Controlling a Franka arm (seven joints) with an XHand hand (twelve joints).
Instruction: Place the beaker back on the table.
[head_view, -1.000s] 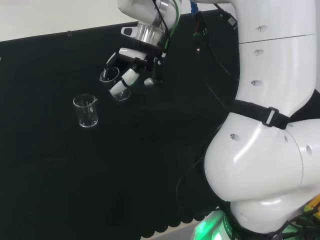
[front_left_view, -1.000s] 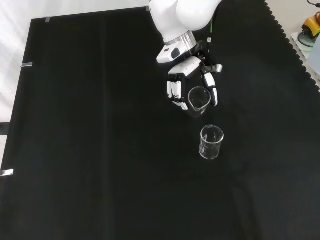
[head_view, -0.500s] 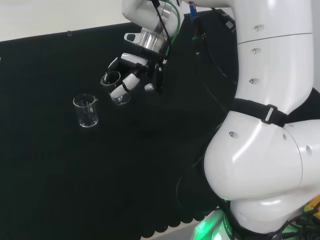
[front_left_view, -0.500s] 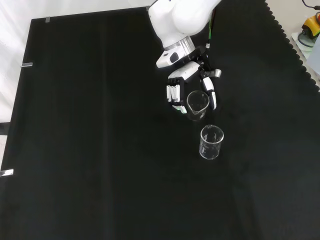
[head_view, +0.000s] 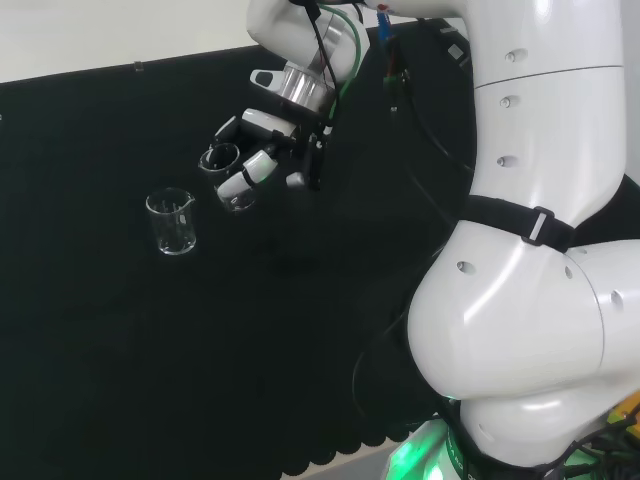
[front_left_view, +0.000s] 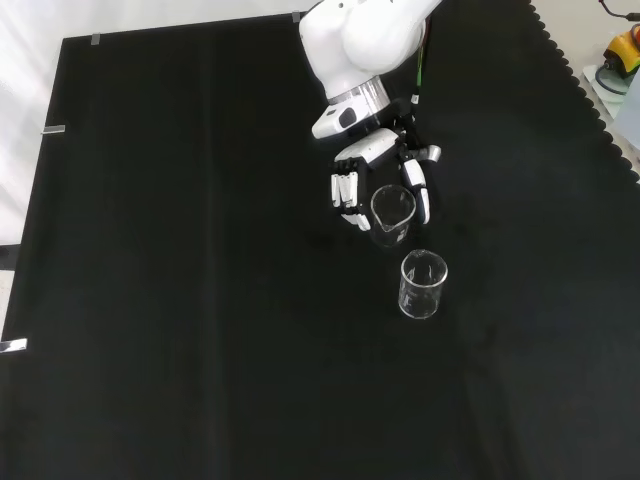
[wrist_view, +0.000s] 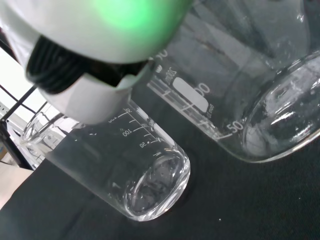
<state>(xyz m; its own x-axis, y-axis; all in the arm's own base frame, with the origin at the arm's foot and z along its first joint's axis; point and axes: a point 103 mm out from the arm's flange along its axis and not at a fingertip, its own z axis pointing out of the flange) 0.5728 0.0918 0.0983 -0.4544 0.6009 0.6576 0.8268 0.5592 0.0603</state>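
Note:
The hand (front_left_view: 372, 150) is curled round a clear glass beaker (front_left_view: 392, 214), with fingers (front_left_view: 346, 192) on one side and the thumb on the other. In the head view the hand (head_view: 268, 140) holds this beaker (head_view: 228, 180) low over the black cloth, slightly tilted. I cannot tell whether its base touches the cloth. In the wrist view the held beaker (wrist_view: 250, 95) is close and large, under a blurred white part of the hand (wrist_view: 85, 55).
A second clear beaker (front_left_view: 423, 285) stands upright on the cloth just in front of the held one, also seen in the head view (head_view: 172, 222) and the wrist view (wrist_view: 130, 170). The black cloth (front_left_view: 180, 300) lies bare around them. The arm's white links (head_view: 540, 250) rise at the head view's right.
The hand has come down a little with the beaker, which now sits lower and closer to the cloth. The second beaker has not moved.

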